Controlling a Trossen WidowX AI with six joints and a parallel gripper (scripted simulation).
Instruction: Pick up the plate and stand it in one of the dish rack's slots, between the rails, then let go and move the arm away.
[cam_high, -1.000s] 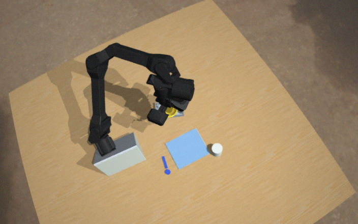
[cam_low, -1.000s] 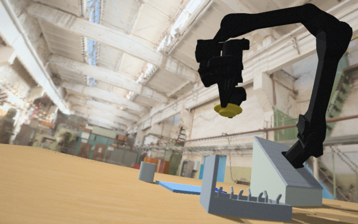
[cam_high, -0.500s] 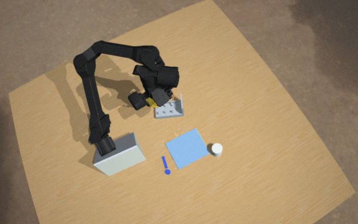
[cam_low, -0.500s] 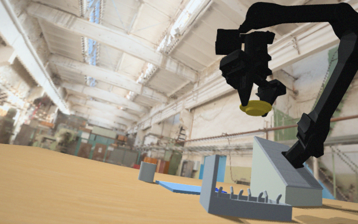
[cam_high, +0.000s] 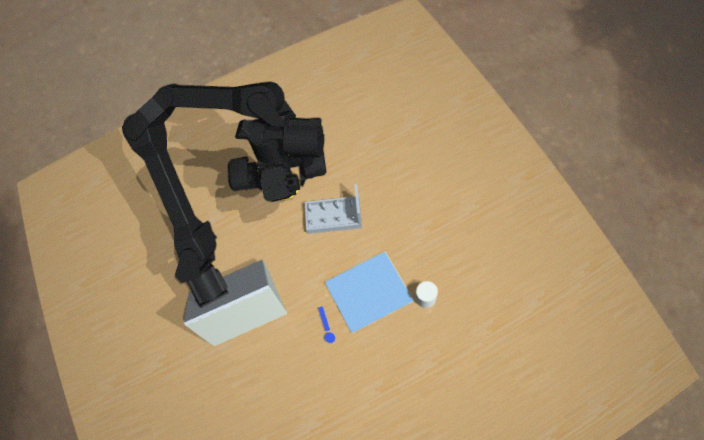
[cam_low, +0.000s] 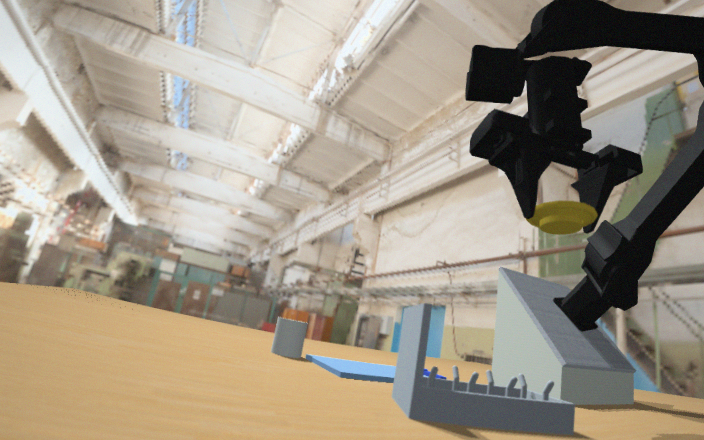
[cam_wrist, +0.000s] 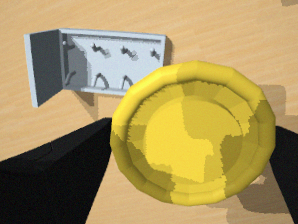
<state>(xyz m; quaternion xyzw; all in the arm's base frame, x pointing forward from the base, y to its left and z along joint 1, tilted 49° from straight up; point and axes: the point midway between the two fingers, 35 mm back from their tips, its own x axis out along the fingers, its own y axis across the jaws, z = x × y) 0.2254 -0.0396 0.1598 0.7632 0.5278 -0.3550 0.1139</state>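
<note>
The yellow plate (cam_low: 562, 217) (cam_wrist: 192, 132) is held high above the table, lying nearly flat. My gripper (cam_low: 560, 220) (cam_wrist: 190, 131) is shut on the plate, one finger at each side of its rim. In the top view the arm hides nearly all of the plate, and only a bit of yellow rim shows. The grey dish rack (cam_high: 332, 228) (cam_low: 488, 411) (cam_wrist: 115, 34) stands on the table with short pegs in two rows and a tall wall at one end. Its slots hold nothing. The plate is above and to one side of the rack.
A light blue square mat (cam_high: 368, 293) (cam_low: 358, 369) lies beyond the rack, with a white cylinder (cam_high: 426, 294) (cam_low: 289, 338) at its corner. A blue bar (cam_high: 323, 318) and a blue disc (cam_high: 329, 337) lie beside it. The arm's base stands on a grey wedge block (cam_high: 236, 316) (cam_low: 597, 386).
</note>
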